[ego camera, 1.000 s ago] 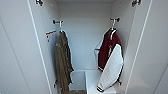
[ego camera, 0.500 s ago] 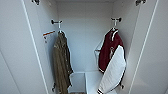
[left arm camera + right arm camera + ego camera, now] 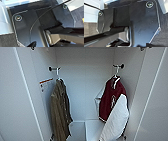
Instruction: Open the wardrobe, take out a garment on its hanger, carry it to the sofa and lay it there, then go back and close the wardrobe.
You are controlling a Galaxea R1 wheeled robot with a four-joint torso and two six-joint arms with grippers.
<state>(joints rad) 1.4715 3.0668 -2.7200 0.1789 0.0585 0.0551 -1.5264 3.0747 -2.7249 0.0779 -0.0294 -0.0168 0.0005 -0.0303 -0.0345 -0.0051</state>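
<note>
Wardrobe (image 3: pixel 85 92), white, seen from the head view with both doors swung wide: the left door (image 3: pixel 12 104) and the right door (image 3: pixel 156 109) frame the open interior, whose back wall and floor are plain white. Jacket (image 3: pixel 111 100), maroon with white sleeves and a small white chest emblem, hangs against the right wall of the wardrobe, its front turned toward the centre; one white sleeve (image 3: pixel 115 120) falls forward and down almost to the wardrobe floor. Olive-brown garment (image 3: pixel 60 113) hangs against the left wall, well apart from the jacket, reaching nearly to the floor. A low white box (image 3: pixel 93 128) stands on the wardrobe floor between the two garments, nearer the jacket. Hanger (image 3: pixel 115 74), thin and white, carries the jacket; its hook rises to a short dark-tipped peg (image 3: pixel 118 66) on the right wall. A matching peg (image 3: pixel 53 68) on the left wall carries the olive-brown garment. A label (image 3: pixel 46 84) with an orange stripe is fixed to the left wall just beside that garment's shoulder. Both wrist views show the robot's own dark plate over grey carpet (image 3: pixel 162 37); whether either gripper is apart or together cannot be told.
</note>
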